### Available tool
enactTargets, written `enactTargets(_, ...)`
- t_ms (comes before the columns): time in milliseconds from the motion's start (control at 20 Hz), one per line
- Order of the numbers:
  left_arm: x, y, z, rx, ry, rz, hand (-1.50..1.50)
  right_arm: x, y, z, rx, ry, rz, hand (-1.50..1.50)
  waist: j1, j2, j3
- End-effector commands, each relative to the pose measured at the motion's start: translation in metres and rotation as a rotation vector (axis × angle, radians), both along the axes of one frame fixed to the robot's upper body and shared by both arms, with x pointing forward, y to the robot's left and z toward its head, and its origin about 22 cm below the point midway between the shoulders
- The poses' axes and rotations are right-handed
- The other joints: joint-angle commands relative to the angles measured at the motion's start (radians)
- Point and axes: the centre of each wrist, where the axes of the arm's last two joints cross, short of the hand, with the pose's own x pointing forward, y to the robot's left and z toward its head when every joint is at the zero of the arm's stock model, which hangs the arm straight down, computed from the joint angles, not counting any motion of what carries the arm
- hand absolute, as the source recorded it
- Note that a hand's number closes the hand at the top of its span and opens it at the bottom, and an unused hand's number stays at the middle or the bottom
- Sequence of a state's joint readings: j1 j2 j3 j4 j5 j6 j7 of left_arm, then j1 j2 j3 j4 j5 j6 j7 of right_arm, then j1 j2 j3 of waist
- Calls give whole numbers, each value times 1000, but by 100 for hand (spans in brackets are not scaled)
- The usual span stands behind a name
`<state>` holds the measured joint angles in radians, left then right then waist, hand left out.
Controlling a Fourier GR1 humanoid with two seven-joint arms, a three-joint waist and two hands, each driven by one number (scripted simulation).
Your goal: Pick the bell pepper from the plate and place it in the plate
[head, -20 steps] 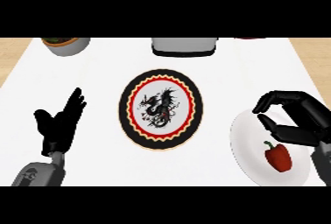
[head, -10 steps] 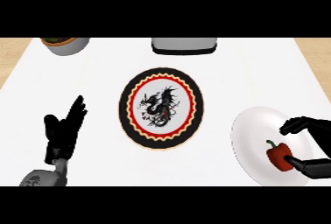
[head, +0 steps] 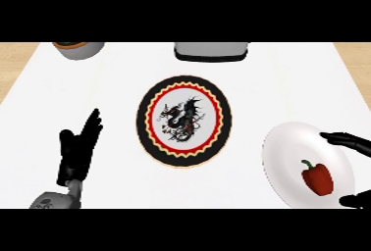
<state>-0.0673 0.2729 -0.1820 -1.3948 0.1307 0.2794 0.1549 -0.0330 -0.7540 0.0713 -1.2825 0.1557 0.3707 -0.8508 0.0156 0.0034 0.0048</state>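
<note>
Smooth matt white table with pale wood at its edges; glossy red bell pepper on a smooth white plate.

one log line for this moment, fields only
phase: reach | right hand: open, around pepper, not gripping | pepper: on white plate | dragon plate: bare | left hand: resting, lower left

Readable text: none is showing anywhere.
Patterned plate: it is bearing a black dragon figure only, no letters or numbers.
</note>
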Motion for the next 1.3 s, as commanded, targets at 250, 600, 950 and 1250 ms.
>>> enactTargets(250,7,-9,1,5,16,-6,0,19,-7,26,-365,-59,198,-150,-10,-1,-5)
enactTargets(600,-10,-3,-5,12,0,12,0,31,8,32,-598,95,263,-150,-4,-2,-5)
enactTargets(950,6,2,2,13,20,5,0,49,25,10,-647,129,274,-150,-10,-2,-5)
enactTargets(1250,-9,-14,16,29,-8,9,0,39,16,-1,-656,120,296,-150,-12,-4,-5)
